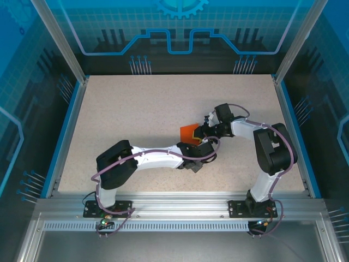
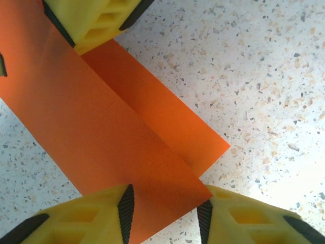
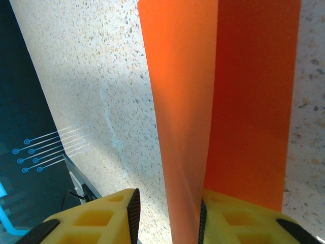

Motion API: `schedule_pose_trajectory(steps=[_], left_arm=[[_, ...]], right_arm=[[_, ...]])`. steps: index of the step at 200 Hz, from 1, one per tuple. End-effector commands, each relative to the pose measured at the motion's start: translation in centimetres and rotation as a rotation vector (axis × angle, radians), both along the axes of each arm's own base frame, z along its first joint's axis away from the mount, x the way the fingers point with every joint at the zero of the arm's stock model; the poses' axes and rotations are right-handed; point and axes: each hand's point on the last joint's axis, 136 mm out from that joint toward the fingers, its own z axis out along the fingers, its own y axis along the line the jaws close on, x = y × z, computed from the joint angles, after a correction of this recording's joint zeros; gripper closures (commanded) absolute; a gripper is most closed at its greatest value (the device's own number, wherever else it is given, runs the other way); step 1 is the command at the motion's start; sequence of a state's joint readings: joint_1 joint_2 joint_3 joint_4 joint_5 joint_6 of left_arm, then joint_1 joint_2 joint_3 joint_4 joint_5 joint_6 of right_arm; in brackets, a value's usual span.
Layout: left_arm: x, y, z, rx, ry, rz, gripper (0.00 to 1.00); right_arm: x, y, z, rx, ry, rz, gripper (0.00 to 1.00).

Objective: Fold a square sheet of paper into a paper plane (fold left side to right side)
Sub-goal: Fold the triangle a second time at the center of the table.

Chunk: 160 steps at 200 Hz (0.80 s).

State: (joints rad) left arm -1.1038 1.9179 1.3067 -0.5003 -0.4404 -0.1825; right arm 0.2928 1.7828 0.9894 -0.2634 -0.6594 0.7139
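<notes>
**Both jaws apart at a folded orange sheet, right of the tabletop's centre**

The square sheet of paper (image 1: 189, 131) lies on the speckled tabletop (image 1: 136, 109), a little right of its centre and about midway between the near and far edges. It is folded over on itself. In the left wrist view the sheet (image 2: 101, 127) shows a broad upper layer, with a narrower strip of the lower layer beside its long edge.

The left gripper (image 1: 202, 145) reaches in from the near-left side. Its jaws (image 2: 163, 208) stand apart, with one corner of the upper layer lying in the gap between the yellow fingers.

The right gripper (image 1: 206, 131) meets the sheet from the right. One of its yellow fingers (image 2: 96, 20) sits at the sheet's opposite end, over the edge of the paper. Seen from its own wrist, the right gripper's (image 3: 167, 213) jaws are also apart. A lighter flap of the sheet (image 3: 244, 101) runs down into the gap, and the darker layer runs down to the right-hand finger.
</notes>
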Motion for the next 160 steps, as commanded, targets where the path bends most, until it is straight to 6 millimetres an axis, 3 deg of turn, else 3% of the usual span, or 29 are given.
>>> schedule_pose_trajectory(steps=[1,49,75,110,132,142,160], left_arm=[[0.1,0.0,0.8,-0.031,0.005,0.02,0.69],[0.1,0.4,1.0,-0.135,0.078,0.047,0.96],[0.0,0.3,1.1,-0.227,0.149,0.048,0.96],[0.0,0.2,1.7,-0.367,0.249,0.045,0.97],[0.4,0.6,2.1,-0.448,0.296,0.07,0.97],[0.8,1.0,2.3,-0.485,0.316,0.087,0.97],[1.3,1.8,2.4,-0.547,0.348,0.127,0.97]], right_arm=[[0.0,-0.2,-0.3,-0.013,0.016,0.01,0.65],[0.5,-0.4,0.4,-0.016,-0.035,0.01,0.65],[1.5,-0.7,2.6,-0.011,-0.152,-0.005,0.63],[1.9,-2.8,4.7,-0.049,-0.26,-0.059,0.52],[1.0,-4.0,5.1,-0.07,-0.283,-0.079,0.52],[-0.2,-4.6,4.1,-0.097,-0.263,-0.076,0.53],[-2.0,-5.0,3.2,-0.116,-0.246,-0.069,0.64]])
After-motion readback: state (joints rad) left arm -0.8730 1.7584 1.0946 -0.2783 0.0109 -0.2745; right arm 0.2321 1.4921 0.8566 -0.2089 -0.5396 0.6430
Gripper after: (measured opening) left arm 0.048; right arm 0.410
